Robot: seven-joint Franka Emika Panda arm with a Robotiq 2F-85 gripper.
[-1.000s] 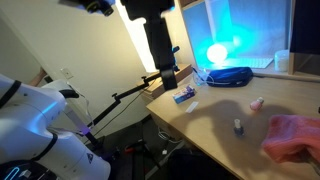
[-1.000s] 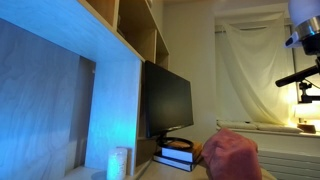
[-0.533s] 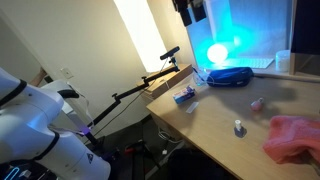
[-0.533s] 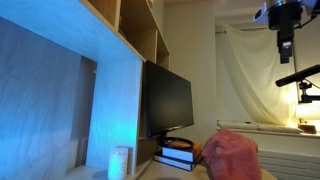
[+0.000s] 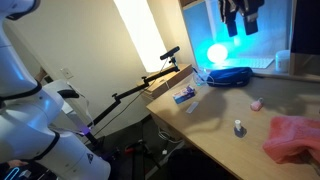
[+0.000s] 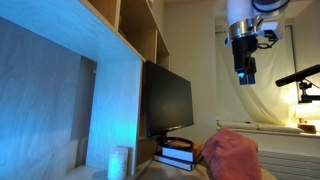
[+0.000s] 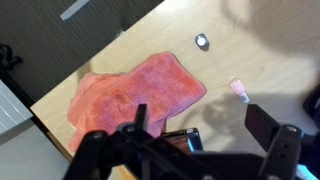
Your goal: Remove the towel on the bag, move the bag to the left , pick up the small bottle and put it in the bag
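The red-pink towel [image 7: 135,88] lies bunched on the wooden table [image 7: 270,50], at the right end in an exterior view [image 5: 295,137] and low in the frame in an exterior view [image 6: 232,155]. The bag is visible. The small bottle [image 5: 239,127] stands upright just left of the towel; the wrist view sees it from above [image 7: 202,41]. My gripper [image 5: 240,18] hangs high above the table, open and holding nothing. It also shows in an exterior view [image 6: 244,72] and in the wrist view [image 7: 205,125].
A small pinkish-white lump [image 5: 257,103] lies behind the bottle and appears in the wrist view [image 7: 238,90]. A flat blue packet [image 5: 184,96] and a dark blue oval case [image 5: 228,75] lie farther back. A monitor [image 6: 165,100] and stacked books [image 6: 178,152] stand beside the towel.
The arm has moved level to the right in the first exterior view, now hanging high over the table. The gripper stayed open; nothing on the table moved.
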